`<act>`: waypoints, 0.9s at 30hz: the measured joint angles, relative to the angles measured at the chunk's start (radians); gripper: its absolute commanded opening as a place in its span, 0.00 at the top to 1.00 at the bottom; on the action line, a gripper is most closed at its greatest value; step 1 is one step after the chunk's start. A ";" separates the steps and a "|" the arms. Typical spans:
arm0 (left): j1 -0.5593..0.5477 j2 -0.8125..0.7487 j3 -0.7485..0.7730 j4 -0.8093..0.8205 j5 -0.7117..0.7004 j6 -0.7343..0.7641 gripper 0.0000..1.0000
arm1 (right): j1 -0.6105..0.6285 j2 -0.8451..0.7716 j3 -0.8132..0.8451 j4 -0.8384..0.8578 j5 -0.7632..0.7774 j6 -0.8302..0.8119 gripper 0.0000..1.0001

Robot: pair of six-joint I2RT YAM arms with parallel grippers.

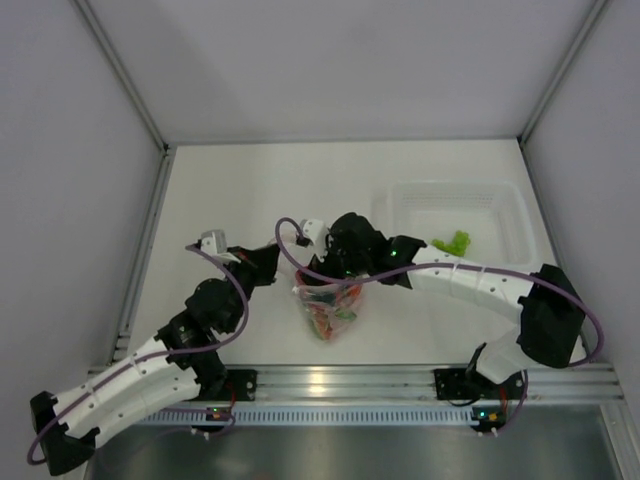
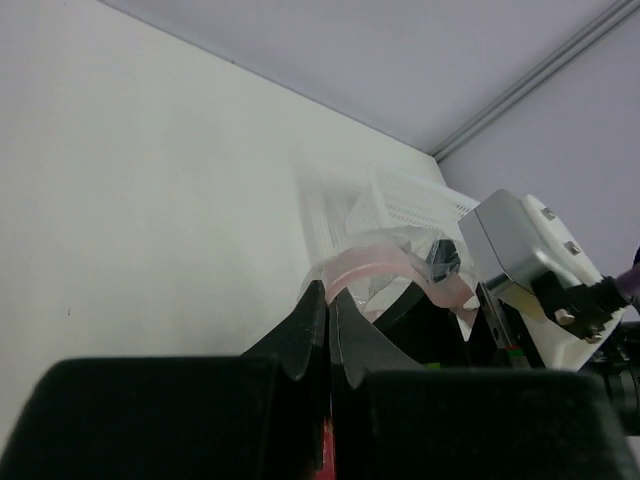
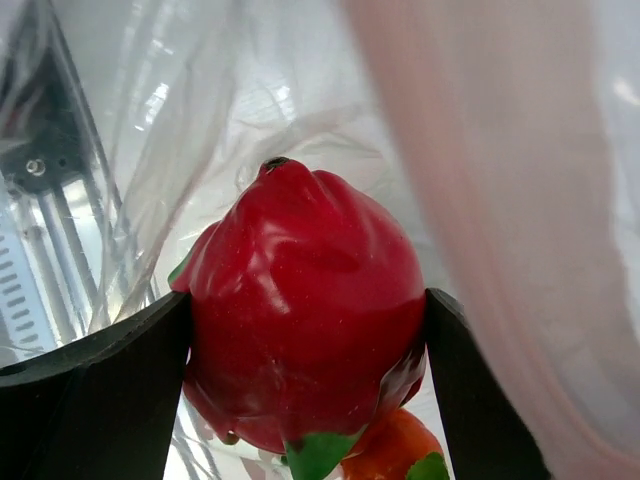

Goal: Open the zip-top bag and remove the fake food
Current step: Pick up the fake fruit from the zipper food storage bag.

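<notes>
The zip-top bag point(image 1: 330, 308) stands near the middle of the table's point(image 1: 240, 190) near edge, mouth up, between the 2 arms. The left gripper point(image 2: 328, 300) is pinched tight on the bag's rim, right beside the pink zip strip point(image 2: 375, 268), which arches open above it. That hold looks to be what keeps the mouth up and spread.

The right gripper point(image 3: 305, 330) is down inside the bag. Its fingers point(image 3: 100, 390) stand wide and press on both sides of a red toy fruit point(image 3: 300, 290), so it has that piece in its grip. An orange piece point(image 3: 395, 445) lies just under the fruit, touching it, with bits of green at its edge.

Toward the table's far right corner sits a clear plastic tub point(image 1: 505, 195), and 1 green leafy piece point(image 1: 452, 242) lies in it near its front wall, well apart from the bag.

As for progress, the opening step looks done, since the strip is parted and a gripper fits inside. Removal seems under way: 1 piece is out, the red fruit is held but not yet lifted clear, and the top view shows orange and green pieces inside the bag. How many remain I cannot tell through the crinkled plastic.
</notes>
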 measured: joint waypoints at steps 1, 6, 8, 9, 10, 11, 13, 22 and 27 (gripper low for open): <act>0.000 -0.009 -0.006 0.013 -0.007 0.005 1.00 | 0.000 0.000 0.000 -0.005 0.013 0.019 1.00; 0.000 -0.006 -0.012 0.056 -0.013 0.025 1.00 | -0.005 -0.043 -0.031 0.040 0.158 0.175 1.00; 0.000 0.016 -0.011 0.065 0.002 0.024 1.00 | -0.007 -0.082 -0.053 0.068 0.204 0.200 1.00; -0.001 0.030 -0.006 0.065 0.008 0.024 1.00 | -0.008 -0.100 -0.060 0.082 0.225 0.208 1.00; -0.001 0.048 0.005 0.062 0.017 0.025 1.00 | -0.009 -0.115 -0.063 0.093 0.242 0.216 1.00; -0.001 0.072 0.018 0.062 0.023 0.026 1.00 | -0.010 -0.123 -0.063 0.100 0.254 0.219 1.00; 0.000 0.114 0.050 0.063 0.037 0.032 1.00 | -0.013 -0.131 -0.060 0.110 0.271 0.229 1.00; 0.006 0.261 0.167 0.063 0.192 0.110 1.00 | -0.018 -0.090 0.016 0.052 0.369 0.300 1.00; 0.018 0.296 0.208 0.063 0.262 0.170 1.00 | -0.016 -0.041 0.116 -0.029 0.463 0.303 1.00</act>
